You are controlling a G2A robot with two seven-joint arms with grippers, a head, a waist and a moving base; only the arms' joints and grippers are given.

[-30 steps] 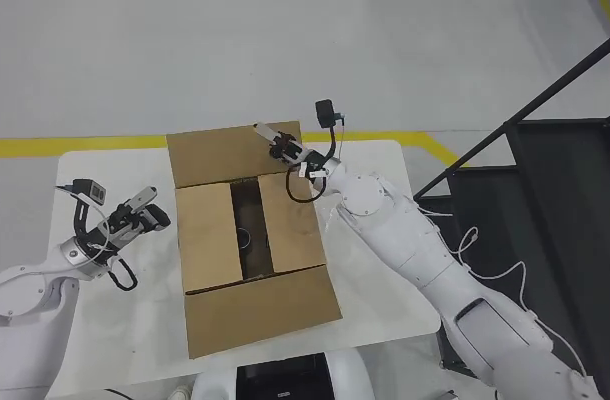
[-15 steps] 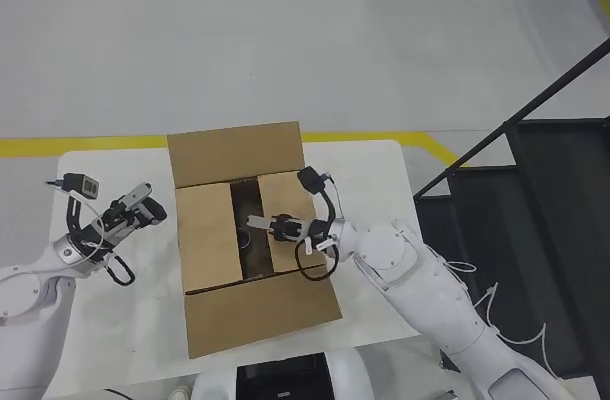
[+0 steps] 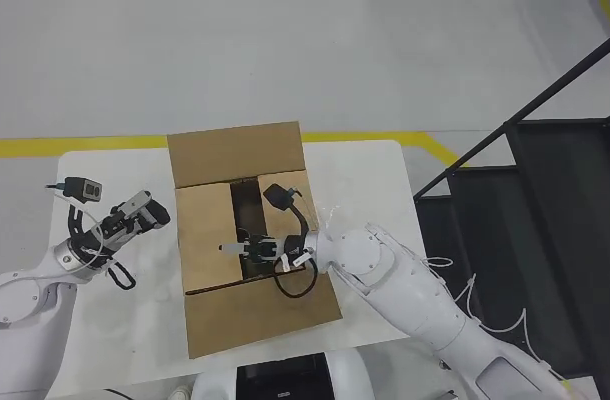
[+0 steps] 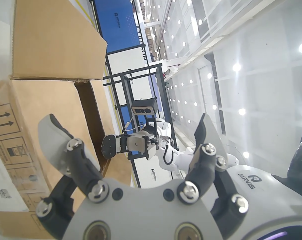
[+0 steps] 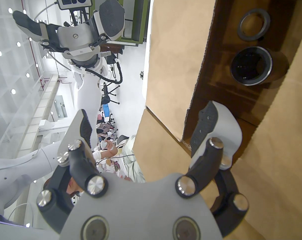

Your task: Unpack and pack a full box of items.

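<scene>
- Your right gripper (image 3: 240,246) hangs over the slot in the middle of the box (image 4: 36,96) with its fingers spread. In its own wrist view (image 5: 147,116) one fingertip sits on the opening side and the other outside. The jaws straddle the raw edge of the left flap (image 5: 176,51) near its corner and pinch nothing.
- You cannot tell from these views whether either pad touches the cardboard.
- The left flap lies flat across its half of the opening, and the right flap (image 3: 313,195) lies across the other half. A dark slot runs between them.
- Through that slot the right wrist view shows a dark cup (image 5: 251,66) standing upright, mouth up. A dark ring (image 5: 253,24) lies just beside it. Both are down inside the box.
- The far flap (image 3: 235,155) and the near flap (image 3: 225,325) are folded outward, so the outer layer is already open.
- The box stands in the middle of the table (image 3: 370,190).
- Your left gripper (image 3: 135,212) is beside the box's left wall and apart from it. Its fingers are spread wide and hold nothing.
- By my reading you are early in the unpacking. The outer flaps are done, the inner pair is still down, and the contents seen through the slot have not left the box.
- Left to do, as I judge it: close on the flap edge and fold it out, then open the other inner flap. After that, lift the contents onto the table, and the whole packing half follows.
</scene>
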